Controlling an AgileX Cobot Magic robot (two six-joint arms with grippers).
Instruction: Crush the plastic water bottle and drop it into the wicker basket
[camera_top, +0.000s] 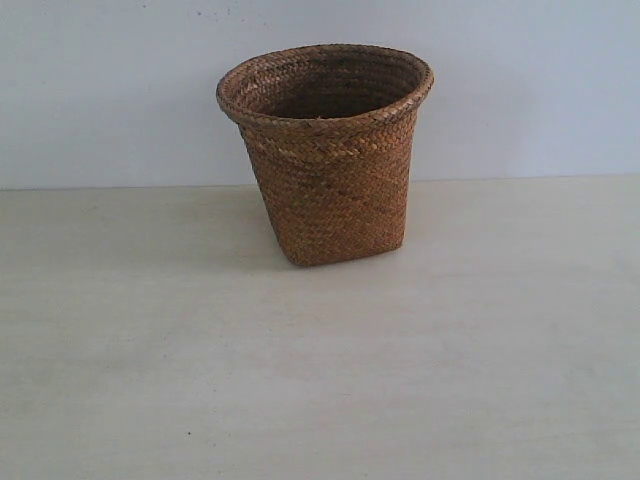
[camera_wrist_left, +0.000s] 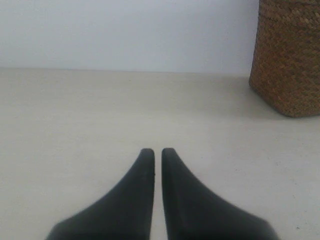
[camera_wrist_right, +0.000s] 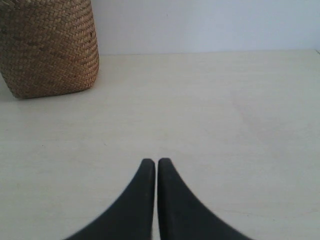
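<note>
Black tapered left fingers, right fingers, tips together; woven wicker basket, round-rimmed.

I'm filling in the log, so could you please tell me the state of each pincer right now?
Left pincer: closed, holding nothing.
Right pincer: closed, holding nothing.

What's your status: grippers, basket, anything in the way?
Left gripper shut, empty; right gripper shut, empty. Wicker basket upright on table, apart from both. Plastic water bottle in no view. No obstruction seen near basket.
</note>
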